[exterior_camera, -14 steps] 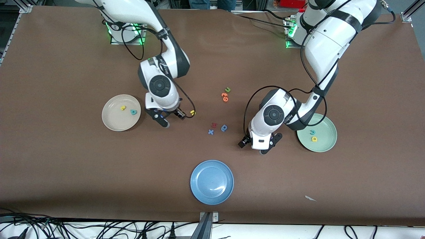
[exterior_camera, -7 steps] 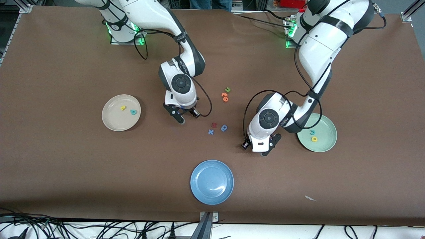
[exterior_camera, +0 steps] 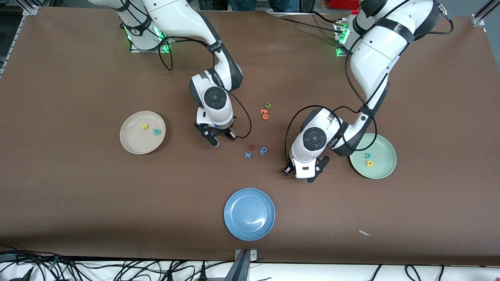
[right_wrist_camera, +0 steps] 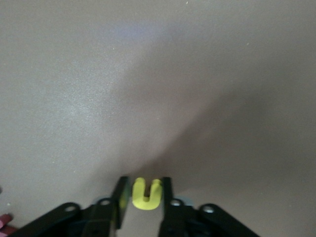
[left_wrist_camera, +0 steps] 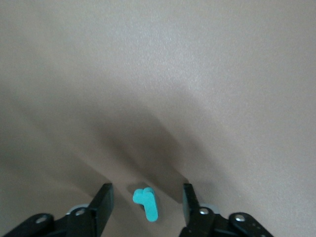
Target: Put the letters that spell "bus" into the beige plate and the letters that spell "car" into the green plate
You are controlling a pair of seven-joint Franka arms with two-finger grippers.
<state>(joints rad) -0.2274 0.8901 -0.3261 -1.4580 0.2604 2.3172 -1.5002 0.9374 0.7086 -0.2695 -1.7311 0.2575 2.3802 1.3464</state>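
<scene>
Left end effector (left_wrist_camera: 145,190) is seen lowered over the worktop (exterior_camera: 78,195), its fingers drawn closer than a second ago yet still apart, with a gap on each side of the teal "r" (left_wrist_camera: 146,203) lying flat between them; no grip is judged to be made yet. At about 3 o'clock from it in the front view, the green plate (exterior_camera: 384,156) already carries the teal-blue "c" (exterior_camera: 367,155) and yellow "a" (exterior_camera: 369,164). Right end effector (right_wrist_camera: 146,185) has been carried away from the beige plate (exterior_camera: 133,144), now at its 9 o'clock, and is closing on the yellow "u" (right_wrist_camera: 146,195). With the yellow "s" (exterior_camera: 145,126) and teal "b" (exterior_camera: 157,132) in that plate, one letter per word is judged outstanding.
</scene>
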